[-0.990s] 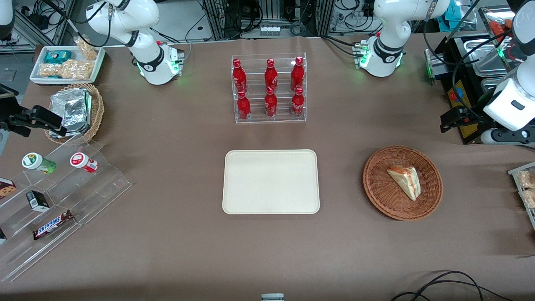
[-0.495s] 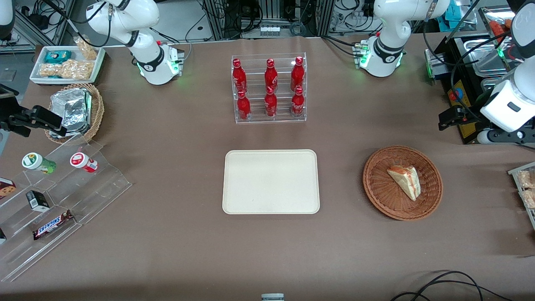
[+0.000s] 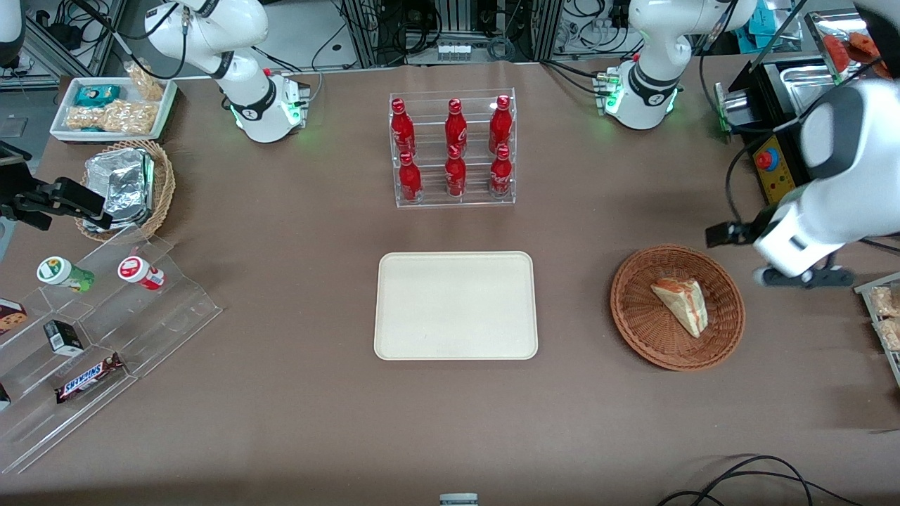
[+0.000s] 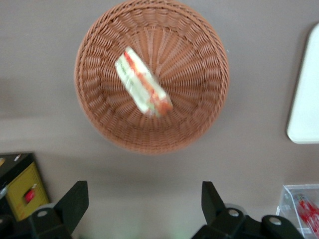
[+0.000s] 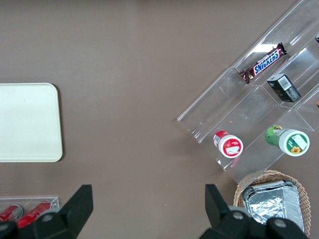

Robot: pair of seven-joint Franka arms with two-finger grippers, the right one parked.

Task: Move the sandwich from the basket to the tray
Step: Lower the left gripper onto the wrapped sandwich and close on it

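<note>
The sandwich point(image 3: 680, 305), a pale wedge with red-orange filling, lies in the round reddish-brown basket point(image 3: 636, 316). The cream tray point(image 3: 455, 306) sits bare at the table's middle, beside the basket toward the parked arm's end. My left gripper point(image 3: 801, 277) hovers just outside the basket's rim, toward the working arm's end and slightly farther from the front camera. In the left wrist view the gripper point(image 4: 143, 201) is open wide with nothing between its fingers. That view also shows the sandwich point(image 4: 143, 82) in the basket point(image 4: 94, 99) and one edge of the tray point(image 4: 305, 99).
A clear rack of red bottles point(image 3: 453, 151) stands farther back than the tray. A black-and-yellow box with a red button point(image 3: 773, 165) sits near the working arm. A snack tray point(image 3: 882, 309) is at the table edge. A stepped acrylic display point(image 3: 105, 309) and a tan basket of foil packs point(image 3: 126, 186) lie toward the parked arm's end.
The left arm has swung down and in toward the basket, nearer the front camera. The sandwich, basket and tray have not moved.
</note>
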